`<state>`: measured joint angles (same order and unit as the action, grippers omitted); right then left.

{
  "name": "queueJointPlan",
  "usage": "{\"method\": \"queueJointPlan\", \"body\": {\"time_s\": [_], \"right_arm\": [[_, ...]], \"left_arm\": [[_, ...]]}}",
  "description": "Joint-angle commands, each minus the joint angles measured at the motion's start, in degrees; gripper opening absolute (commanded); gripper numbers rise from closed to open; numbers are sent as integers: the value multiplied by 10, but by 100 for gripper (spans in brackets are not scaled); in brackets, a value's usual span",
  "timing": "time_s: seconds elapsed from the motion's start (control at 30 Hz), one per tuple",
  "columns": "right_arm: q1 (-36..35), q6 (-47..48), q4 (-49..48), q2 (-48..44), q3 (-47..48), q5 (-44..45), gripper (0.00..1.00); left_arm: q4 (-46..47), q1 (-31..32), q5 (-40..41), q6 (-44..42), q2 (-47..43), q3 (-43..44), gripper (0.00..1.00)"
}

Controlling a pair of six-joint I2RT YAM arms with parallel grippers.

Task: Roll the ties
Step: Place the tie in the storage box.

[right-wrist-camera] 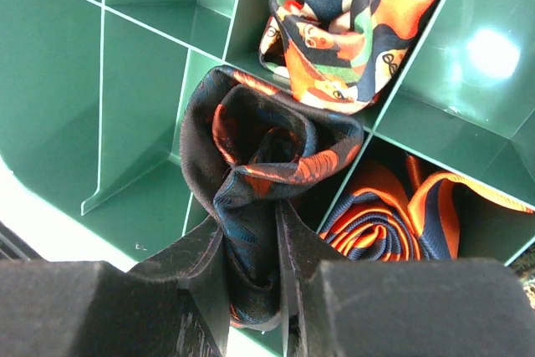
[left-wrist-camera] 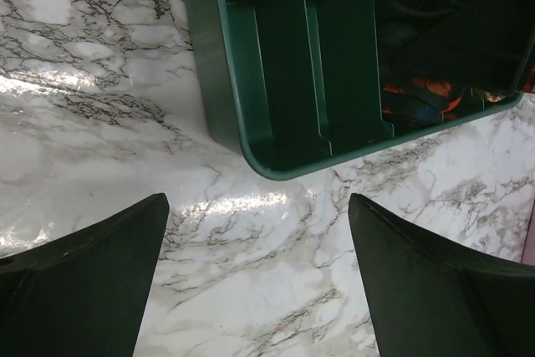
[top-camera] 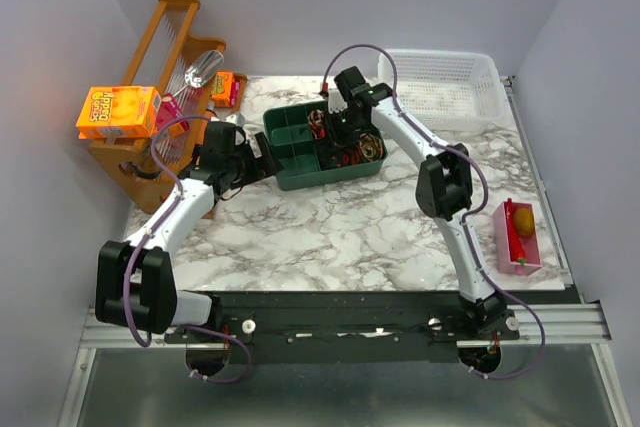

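The marble table (top-camera: 330, 237) carries a green divided box (top-camera: 320, 176) just ahead of the left gripper (top-camera: 257, 151), a white basket (top-camera: 445, 97) beyond the right gripper (top-camera: 345, 135), and a pink tray (top-camera: 527, 247) well behind it.

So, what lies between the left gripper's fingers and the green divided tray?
Only bare marble tabletop. In the left wrist view, the open left gripper sits short of the green divided tray, with nothing between them.

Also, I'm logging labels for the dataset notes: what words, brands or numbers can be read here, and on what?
"APP..." in big white letters on the orange box on the wooden rack; the rest is too blurred to read.
Small orange packet beside the rack: print too small to read.
The dark tie in the right pincer and the other ties in the green tray: patterns only, no lettering.
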<state>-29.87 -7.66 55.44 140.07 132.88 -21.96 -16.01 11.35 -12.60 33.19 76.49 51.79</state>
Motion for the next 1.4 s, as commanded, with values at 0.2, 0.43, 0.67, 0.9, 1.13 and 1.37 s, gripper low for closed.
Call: {"method": "queueJointPlan", "body": {"time_s": [0.2,0.43,0.67,0.9,1.13,1.37], "right_arm": [[-33,15,76,24,-3,19,30],[-54,15,88,58,5,60,31],[-63,20,107,64,15,99,32],[-64,24,104,-13,-1,122,65],[-64,20,113,-53,18,127,80],[-65,12,96,-63,-2,136,73]], "left_arm": [[-2,0,-1,-8,23,7,99],[2,0,-4,-3,31,13,99],[6,0,-6,-1,31,11,99],[11,0,-8,-1,34,5,99],[13,0,-10,-1,35,2,99],[15,0,-11,-1,31,-3,99]]}}
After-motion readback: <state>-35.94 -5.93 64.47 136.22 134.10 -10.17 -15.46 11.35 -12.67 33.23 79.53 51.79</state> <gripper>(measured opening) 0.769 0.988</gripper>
